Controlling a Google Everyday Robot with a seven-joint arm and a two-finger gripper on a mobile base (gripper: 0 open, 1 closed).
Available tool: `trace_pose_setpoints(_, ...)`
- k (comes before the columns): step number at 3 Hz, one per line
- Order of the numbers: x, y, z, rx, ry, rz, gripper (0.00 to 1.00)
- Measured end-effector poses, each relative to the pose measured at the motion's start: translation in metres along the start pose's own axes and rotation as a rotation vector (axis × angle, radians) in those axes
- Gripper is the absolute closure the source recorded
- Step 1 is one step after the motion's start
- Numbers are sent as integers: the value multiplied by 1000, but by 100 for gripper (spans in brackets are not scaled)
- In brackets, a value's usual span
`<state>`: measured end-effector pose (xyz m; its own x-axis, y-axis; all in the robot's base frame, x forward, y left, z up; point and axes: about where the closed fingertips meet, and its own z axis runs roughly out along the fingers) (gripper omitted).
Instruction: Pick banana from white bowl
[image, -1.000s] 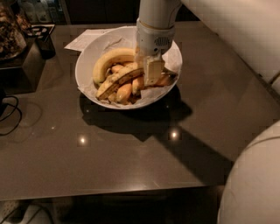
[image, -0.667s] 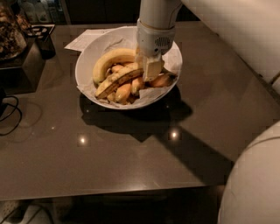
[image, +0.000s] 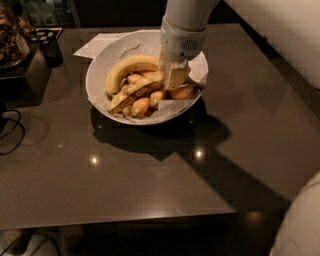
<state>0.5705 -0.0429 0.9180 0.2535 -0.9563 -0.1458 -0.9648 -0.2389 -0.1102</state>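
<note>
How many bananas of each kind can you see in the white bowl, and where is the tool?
Long speckled banana: 1
Plain yellow curved banana: 1
Short orange-yellow bananas: 4 visible, others may be hidden
Total: 6 in the white bowl
The tool is down in the bowl, at the long banana's right end.

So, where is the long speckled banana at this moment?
The banana lies slanted inside the white bowl, upper centre of the camera view, just below the cleaner yellow banana, with the gripper at its right-hand end.
</note>
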Motion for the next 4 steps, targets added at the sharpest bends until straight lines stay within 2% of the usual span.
trace_pose_setpoints(1, 4, 14, -30, 75, -53, 75, 100)
trace_pose_setpoints(2, 5, 25, -51, 123, -103, 116, 100)
trace_pose_setpoints(3, 5, 25, -51, 125, -106, 116, 100)
trace_pose_setpoints(4, 0, 23, -60, 157, -113, 120, 100)
